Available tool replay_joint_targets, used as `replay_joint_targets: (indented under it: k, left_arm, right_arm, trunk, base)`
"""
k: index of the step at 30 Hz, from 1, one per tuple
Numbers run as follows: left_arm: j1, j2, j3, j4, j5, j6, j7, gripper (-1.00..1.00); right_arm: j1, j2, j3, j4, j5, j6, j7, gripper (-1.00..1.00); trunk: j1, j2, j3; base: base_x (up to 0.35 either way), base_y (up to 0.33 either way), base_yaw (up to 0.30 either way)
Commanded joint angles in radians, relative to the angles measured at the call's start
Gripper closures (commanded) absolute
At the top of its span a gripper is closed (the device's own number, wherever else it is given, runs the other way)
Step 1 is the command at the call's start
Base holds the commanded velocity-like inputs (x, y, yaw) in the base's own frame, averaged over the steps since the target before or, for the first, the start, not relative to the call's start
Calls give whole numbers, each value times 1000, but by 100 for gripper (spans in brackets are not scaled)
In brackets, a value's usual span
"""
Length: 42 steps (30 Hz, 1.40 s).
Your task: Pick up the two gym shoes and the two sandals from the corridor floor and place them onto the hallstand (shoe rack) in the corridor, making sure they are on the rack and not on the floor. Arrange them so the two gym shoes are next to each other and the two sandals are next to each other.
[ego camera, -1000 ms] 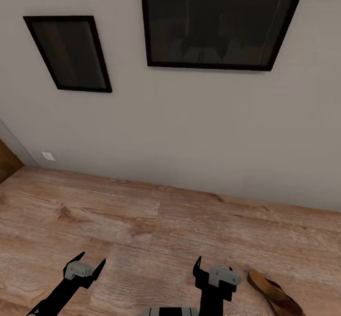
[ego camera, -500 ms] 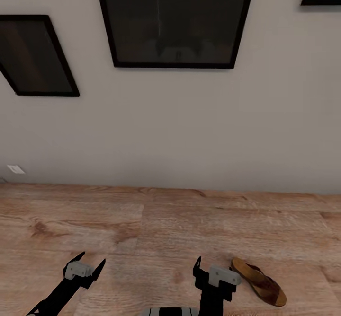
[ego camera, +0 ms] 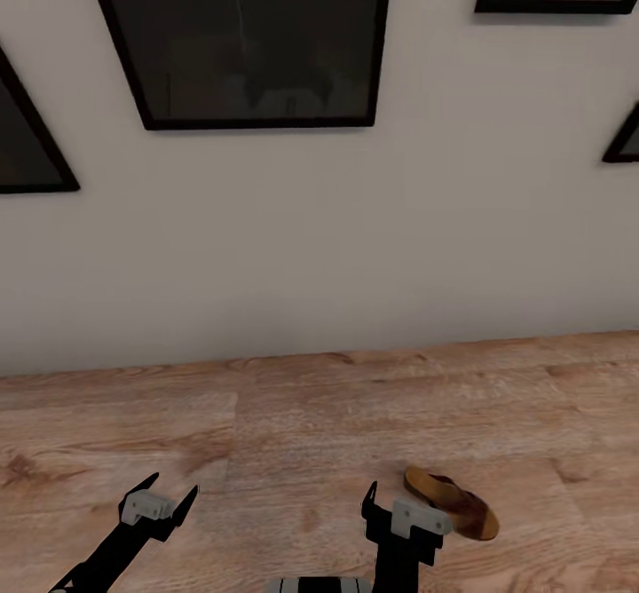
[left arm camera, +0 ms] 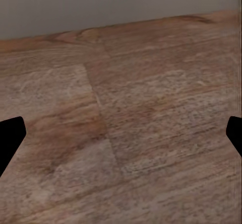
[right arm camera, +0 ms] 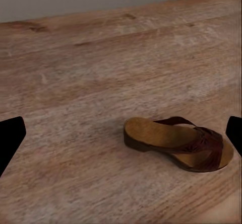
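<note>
Sandal point(right arm camera: 179, 146) lying just beside right gripper point(ego camera: 397, 509), jaws spread, empty; left gripper point(ego camera: 160, 502) spread too. Risk: low strap slipping free.

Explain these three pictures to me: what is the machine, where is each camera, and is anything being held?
This is a simulated wheeled robot with two arms. The head view looks forward and down: the left tool and right tool are the black forks at the bottom, both open and holding nothing. Ahead is a pale wall with dark framed pictures above a wood floor. One brown sandal lies on the floor just right of the right tool, not touched. The other two pictures come from cameras near each tool: the right one sees the sandal between its black fingertips; the left one sees bare floor.
</note>
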Motion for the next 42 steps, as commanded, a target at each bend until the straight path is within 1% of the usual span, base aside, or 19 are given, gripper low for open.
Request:
replay_joint_targets:
  k: [1,42]
  left_arm:
    - [-1,-1,4,-1,-8,-5,-4,-100]
    - [-1,-1,4,-1,-8,-5,-4,-100]
  right_arm:
    - [-1,0,2,-1,-5,-1,-5,-100]
    - [-1,0,2,-1,-5,-1,-5,-100]
  trunk:
    - [0,0,-1]
    - [0,0,-1]
  base:
    - [0,0,-288]
    - [0,0,-288]
